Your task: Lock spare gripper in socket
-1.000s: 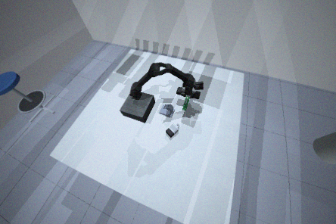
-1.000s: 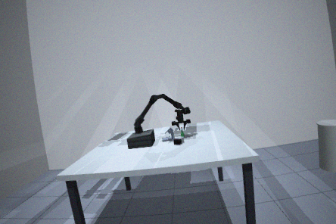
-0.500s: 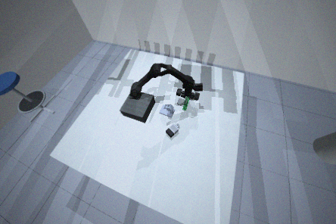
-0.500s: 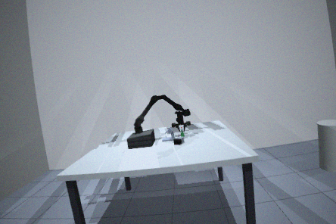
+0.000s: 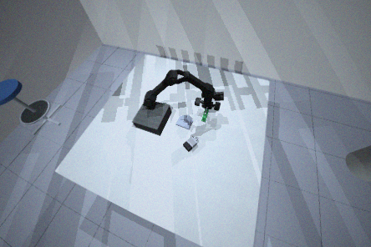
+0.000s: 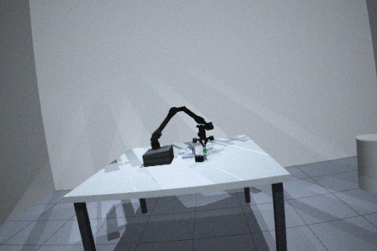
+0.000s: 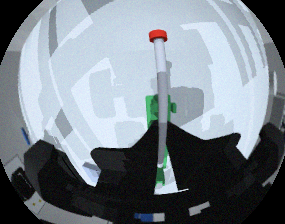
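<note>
The lock pin point(image 7: 161, 75), a thin grey rod with a red head, runs between the fingertips in the wrist view, its red head far out in front. My gripper point(image 5: 206, 108) point(image 6: 204, 147) point(image 7: 159, 123) points down and is shut on it. A slotted green piece point(image 5: 205, 115) point(image 6: 205, 151) point(image 7: 151, 107), probably the mount, is just below the fingertips, partly hidden by them; I cannot tell if the pin touches it. A pale, rounded piece point(image 5: 184, 122) stands toward the arm base. A small white and black block point(image 5: 189, 146) point(image 6: 199, 158), probably the spare gripper, lies nearer the front.
The arm's dark base box point(image 5: 151, 119) point(image 6: 158, 156) stands left of the pale piece on the white table point(image 5: 159, 194) point(image 6: 229, 175). A blue-topped stool point(image 5: 9, 90) and a pale round column point(image 6: 367, 163) stand off the table. Striped shadows cross the table.
</note>
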Robot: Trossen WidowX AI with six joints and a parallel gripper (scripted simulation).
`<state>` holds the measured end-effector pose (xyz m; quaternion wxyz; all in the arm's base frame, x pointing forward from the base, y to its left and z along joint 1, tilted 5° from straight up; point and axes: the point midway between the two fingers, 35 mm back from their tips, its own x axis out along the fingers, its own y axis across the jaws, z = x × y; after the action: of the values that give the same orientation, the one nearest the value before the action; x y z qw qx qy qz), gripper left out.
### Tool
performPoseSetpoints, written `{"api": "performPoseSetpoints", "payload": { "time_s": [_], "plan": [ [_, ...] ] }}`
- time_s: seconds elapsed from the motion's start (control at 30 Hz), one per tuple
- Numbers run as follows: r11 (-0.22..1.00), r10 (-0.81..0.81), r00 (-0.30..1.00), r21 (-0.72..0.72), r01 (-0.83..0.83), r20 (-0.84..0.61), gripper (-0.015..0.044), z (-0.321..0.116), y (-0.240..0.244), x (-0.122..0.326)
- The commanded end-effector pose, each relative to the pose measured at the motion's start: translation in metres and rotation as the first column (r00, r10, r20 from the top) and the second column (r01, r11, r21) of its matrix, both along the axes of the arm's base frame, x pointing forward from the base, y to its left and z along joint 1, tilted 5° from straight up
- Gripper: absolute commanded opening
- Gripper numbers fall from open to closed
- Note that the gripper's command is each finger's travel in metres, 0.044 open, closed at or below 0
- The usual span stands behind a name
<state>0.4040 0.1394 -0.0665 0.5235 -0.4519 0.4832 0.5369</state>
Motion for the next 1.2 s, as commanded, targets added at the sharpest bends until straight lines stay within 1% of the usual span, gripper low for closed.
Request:
{"api": "performPoseSetpoints", "payload": {
  "time_s": [0.0, 0.5, 0.77, 1.17],
  "plan": [
    [1.000, 0.000, 1.000, -0.003, 0.000, 0.001, 0.0000, 0.004, 0.000, 0.000],
    [1.000, 0.000, 1.000, -0.002, 0.000, -0.009, 0.0000, 0.030, -0.001, -0.001],
    [1.000, -0.001, 1.000, -0.003, 0.001, -0.011, 0.0000, 0.024, -0.001, -0.002],
    [1.000, -0.001, 1.000, -0.007, 0.001, -0.011, 0.0000, 0.034, -0.037, 0.001]
  ]
}}
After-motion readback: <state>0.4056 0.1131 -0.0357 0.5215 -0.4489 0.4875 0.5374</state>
